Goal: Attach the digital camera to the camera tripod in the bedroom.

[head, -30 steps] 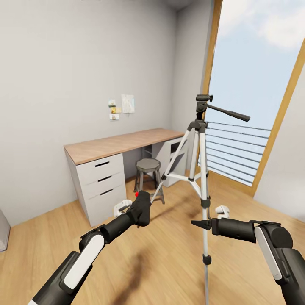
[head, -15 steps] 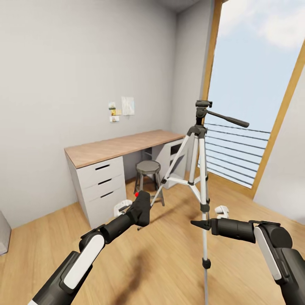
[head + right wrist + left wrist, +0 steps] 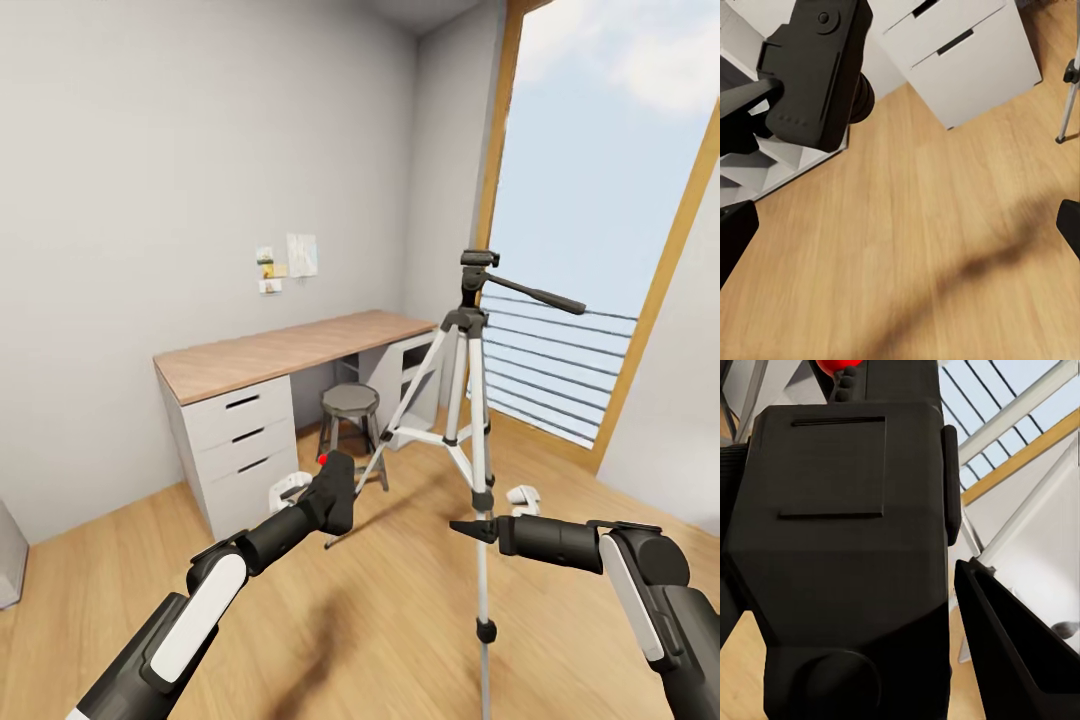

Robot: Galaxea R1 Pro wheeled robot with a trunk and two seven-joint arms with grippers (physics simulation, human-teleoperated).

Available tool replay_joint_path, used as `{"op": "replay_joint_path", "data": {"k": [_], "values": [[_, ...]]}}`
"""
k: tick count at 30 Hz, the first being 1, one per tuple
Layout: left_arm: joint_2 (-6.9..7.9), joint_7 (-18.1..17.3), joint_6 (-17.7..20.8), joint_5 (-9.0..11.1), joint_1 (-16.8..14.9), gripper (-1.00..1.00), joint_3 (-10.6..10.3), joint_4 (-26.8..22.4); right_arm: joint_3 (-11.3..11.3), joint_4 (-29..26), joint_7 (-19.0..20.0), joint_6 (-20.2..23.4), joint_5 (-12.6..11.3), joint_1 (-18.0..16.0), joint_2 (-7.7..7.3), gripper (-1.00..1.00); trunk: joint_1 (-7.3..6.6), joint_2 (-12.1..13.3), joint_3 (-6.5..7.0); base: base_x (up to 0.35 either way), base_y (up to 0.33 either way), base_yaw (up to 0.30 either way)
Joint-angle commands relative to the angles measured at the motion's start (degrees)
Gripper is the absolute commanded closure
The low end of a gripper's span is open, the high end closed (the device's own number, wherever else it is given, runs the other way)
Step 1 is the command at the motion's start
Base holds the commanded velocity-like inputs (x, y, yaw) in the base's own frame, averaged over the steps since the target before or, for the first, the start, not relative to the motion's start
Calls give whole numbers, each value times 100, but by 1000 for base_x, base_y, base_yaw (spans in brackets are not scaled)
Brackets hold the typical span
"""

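In the head view the camera tripod (image 3: 470, 400) stands upright on the light wood floor (image 3: 400, 600) just right of centre, its long axis vertical. Its legs splay down from the dark head, and the near leg runs toward 6 o'clock past the right gripper. The black pan handle (image 3: 535, 295) juts from the head toward 3 o'clock, dipping slightly, in front of the tall wood-framed window (image 3: 610, 220). Beyond it, at about 10 o'clock from the tripod's base, a wood-topped white desk (image 3: 280, 350) sits against the grey wall, with a grey stool (image 3: 350, 402) tucked beside its drawers. The left gripper (image 3: 335, 495) reaches up from 7 o'clock, clamped on the digital camera (image 3: 335, 490), a black block with its red dot on top; it sits low and to the left of the tripod, well below the head. The right gripper (image 3: 470, 527) points toward 9 o'clock, its tip just beside the near tripod leg; from here its fingers look drawn together, though the angle is poor.

The left wrist view has the digital camera (image 3: 847, 562) close up, its flat black back facing the lens and its long axis running up the frame to the red dot, with one dark finger (image 3: 1016, 649) alongside it.

In the right wrist view the digital camera (image 3: 817, 71) is seen from the side, its lens bump pointing toward the white drawers (image 3: 960, 52). Dark finger tips (image 3: 735, 232) sit at both edges of the frame, well apart.
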Motion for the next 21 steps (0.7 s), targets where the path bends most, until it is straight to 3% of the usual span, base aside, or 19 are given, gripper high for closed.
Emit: {"op": "replay_joint_path", "data": {"k": [1, 21], "values": [[5, 56, 8, 49, -5, 100, -11, -14, -5, -1, 23, 24, 9, -4, -1, -100, -23, 38, 12, 0, 0, 0], [5, 56, 7, 46, -5, 100, -11, -11, -14, 0, 23, 24, 9, -5, -3, -100, -462, 840, 371, 0, 0, 0]]}}
